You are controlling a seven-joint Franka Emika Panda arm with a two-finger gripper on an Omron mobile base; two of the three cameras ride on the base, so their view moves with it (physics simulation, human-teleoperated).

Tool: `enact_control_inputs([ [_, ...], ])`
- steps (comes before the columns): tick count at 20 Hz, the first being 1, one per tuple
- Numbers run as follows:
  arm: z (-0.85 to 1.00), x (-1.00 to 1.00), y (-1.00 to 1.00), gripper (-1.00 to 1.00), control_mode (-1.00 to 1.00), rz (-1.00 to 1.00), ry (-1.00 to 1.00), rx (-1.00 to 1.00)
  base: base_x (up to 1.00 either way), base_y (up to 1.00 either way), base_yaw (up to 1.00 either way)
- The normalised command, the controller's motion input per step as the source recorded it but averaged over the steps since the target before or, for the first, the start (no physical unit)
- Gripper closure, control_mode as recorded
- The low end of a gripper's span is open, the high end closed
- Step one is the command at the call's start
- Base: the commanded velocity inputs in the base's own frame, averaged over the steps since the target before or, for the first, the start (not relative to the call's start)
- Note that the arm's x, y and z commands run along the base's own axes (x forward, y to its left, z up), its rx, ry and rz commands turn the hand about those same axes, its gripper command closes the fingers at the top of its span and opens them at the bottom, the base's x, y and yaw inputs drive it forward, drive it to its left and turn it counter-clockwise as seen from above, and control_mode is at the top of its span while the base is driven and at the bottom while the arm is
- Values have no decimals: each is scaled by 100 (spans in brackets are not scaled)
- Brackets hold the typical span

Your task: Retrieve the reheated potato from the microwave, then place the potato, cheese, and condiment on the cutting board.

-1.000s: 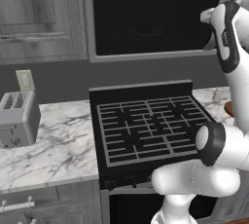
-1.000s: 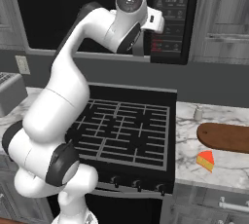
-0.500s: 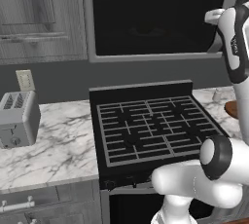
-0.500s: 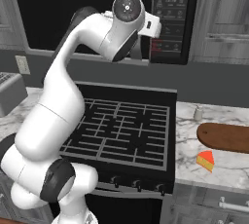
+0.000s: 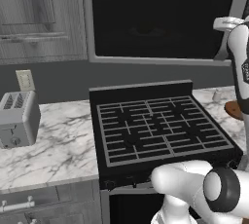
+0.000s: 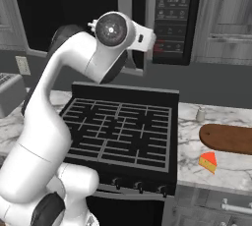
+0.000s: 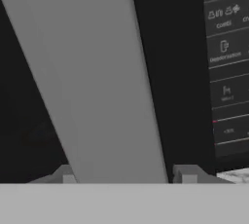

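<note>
While my arm reaches up to the microwave, I judge the door-opening step is in hand; its grey door handle stands upright between my claw tips, which are parted either side, gripping nothing I can confirm. Next comes swinging the door wide. Far below lie the cutting board, cheese and condiment on the desk; the potato is unseen.

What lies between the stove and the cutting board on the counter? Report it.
In the right base view, bare marble counter separates the stove from the cutting board. A small pale condiment shaker stands just behind that stretch; the cheese wedge lies just in front.
</note>
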Motion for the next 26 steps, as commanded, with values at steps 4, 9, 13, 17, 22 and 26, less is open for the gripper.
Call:
enact_control_inputs([
  [4,19,-81,2,100,-100,-2,-8,1,0,0,0],
  [9,21,-80,0,100,-100,-9,-3,0,0,0,0],
  [13,21,-74,0,100,-100,-11,0,0,0,0,0],
  [17,21,-73,0,100,-100,-10,0,0,0,0,0],
  [22,15,-76,4,100,-100,-12,0,1,0,0,0],
  [26,12,-74,7,100,-100,-8,0,5,0,0,0],
])
